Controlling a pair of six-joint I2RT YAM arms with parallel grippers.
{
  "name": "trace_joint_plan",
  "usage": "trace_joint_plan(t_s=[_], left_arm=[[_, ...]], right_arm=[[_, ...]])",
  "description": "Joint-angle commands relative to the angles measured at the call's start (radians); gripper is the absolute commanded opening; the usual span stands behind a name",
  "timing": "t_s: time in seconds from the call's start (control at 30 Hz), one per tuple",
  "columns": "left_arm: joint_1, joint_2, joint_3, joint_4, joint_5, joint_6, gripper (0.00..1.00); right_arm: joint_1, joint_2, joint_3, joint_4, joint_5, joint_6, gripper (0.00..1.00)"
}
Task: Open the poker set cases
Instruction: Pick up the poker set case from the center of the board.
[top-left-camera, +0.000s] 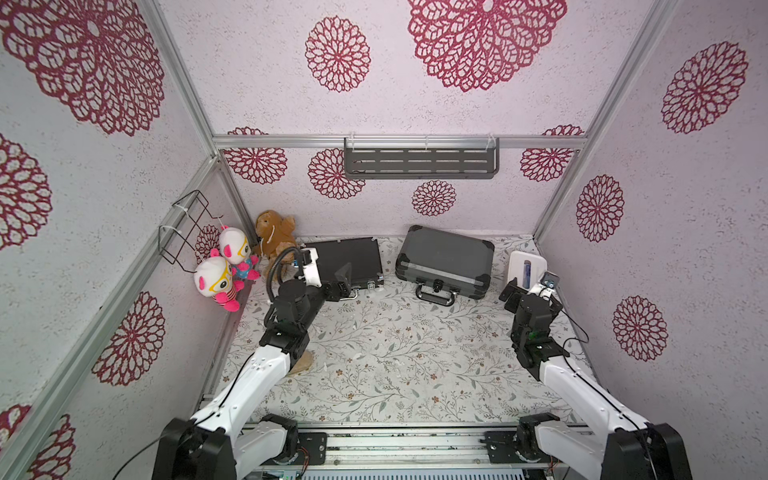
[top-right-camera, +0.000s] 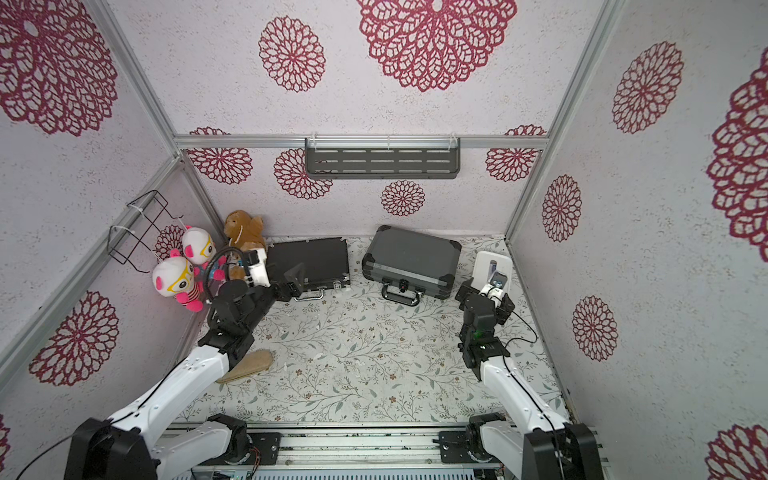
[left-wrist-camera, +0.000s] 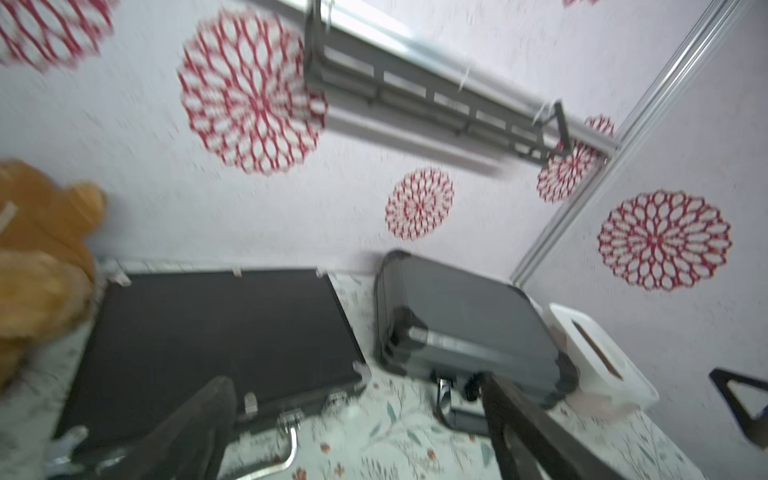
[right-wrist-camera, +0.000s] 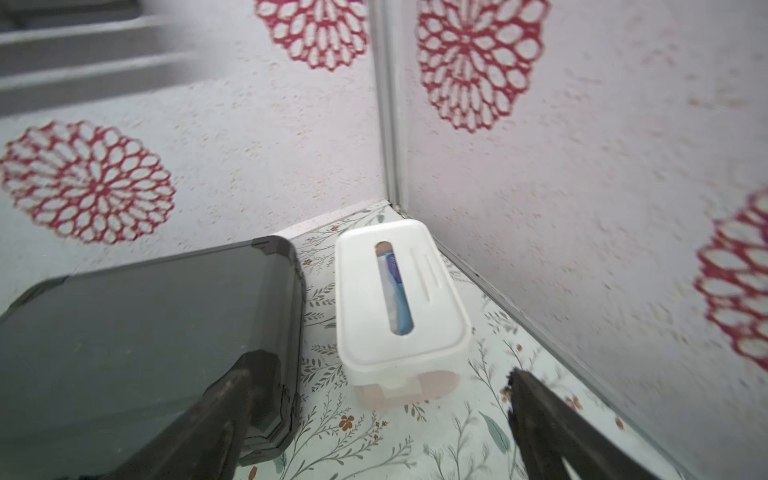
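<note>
Left gripper (top-left-camera: 347, 279), jaws apart, hovers at the black case's (top-left-camera: 349, 259) latches (top-left-camera: 371, 285) by the desk's (top-left-camera: 395, 353) far edge; I'd press each latch squarely. Right gripper (top-left-camera: 532, 287), also apart, hangs beside the grey case (top-left-camera: 444, 255).

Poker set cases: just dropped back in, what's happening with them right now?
The left gripper is open at the front edge of the thin black case with silver latches, near its silver handle, gripping nothing. The right gripper is open too, empty, near the gap between the thicker dark grey case with black corners and the white plastic box with a slotted lid. Both cases lie flat and closed.
</note>
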Motion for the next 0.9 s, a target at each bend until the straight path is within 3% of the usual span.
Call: trace_joint_plan(t_s=[0.0, 0.17, 0.27, 0.4, 0.57, 0.77, 0.87], left_arm=[[0.000, 0.023, 0.009, -0.203, -0.067, -0.062, 0.97], [0.002, -0.056, 0.028, -0.340, -0.242, -0.091, 0.97], [0.003, -0.112, -0.035, -0.329, -0.330, -0.172, 0.97], [0.006, -0.157, -0.159, -0.186, -0.330, -0.216, 0.97], [0.007, -0.151, -0.245, -0.140, -0.464, -0.405, 0.97], [0.009, -0.045, -0.216, -0.078, -0.345, -0.381, 0.97], [0.010, 0.017, -0.162, -0.118, -0.279, -0.343, 1.00]], right_arm=[[-0.030, -0.121, 0.005, -0.284, 0.014, 0.222, 0.99], [-0.031, -0.251, -0.104, -0.225, -0.136, 0.255, 0.99], [-0.020, -0.152, -0.041, -0.278, -0.290, 0.256, 0.98], [0.005, -0.008, 0.034, -0.298, -0.424, 0.287, 0.99], [0.032, 0.025, -0.141, 0.069, -0.552, 0.474, 0.99], [0.172, 0.320, 0.050, 0.038, -0.547, 0.379, 0.92], [0.202, 0.442, 0.087, 0.156, -0.578, 0.416, 0.85]])
